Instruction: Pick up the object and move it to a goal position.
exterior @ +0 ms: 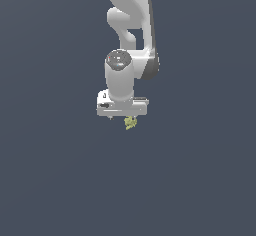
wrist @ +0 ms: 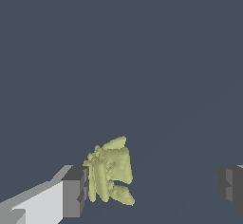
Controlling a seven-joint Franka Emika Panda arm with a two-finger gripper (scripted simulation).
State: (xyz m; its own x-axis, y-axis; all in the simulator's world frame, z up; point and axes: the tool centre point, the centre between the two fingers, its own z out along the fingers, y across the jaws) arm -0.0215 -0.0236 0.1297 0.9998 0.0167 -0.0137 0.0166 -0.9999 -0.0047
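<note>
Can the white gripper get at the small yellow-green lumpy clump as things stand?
Probably yes. The gripper is open with the yellow-green lumpy clump between its fingers, right beside one and well clear of the other. Nothing else shows around it.

A bare simulated scene: a plain, flat dark grey-blue surface fills everything around the untextured white arm.

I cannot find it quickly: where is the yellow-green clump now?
In the exterior view the clump sits just under the gripper; in the wrist view it lies against one finger.
</note>
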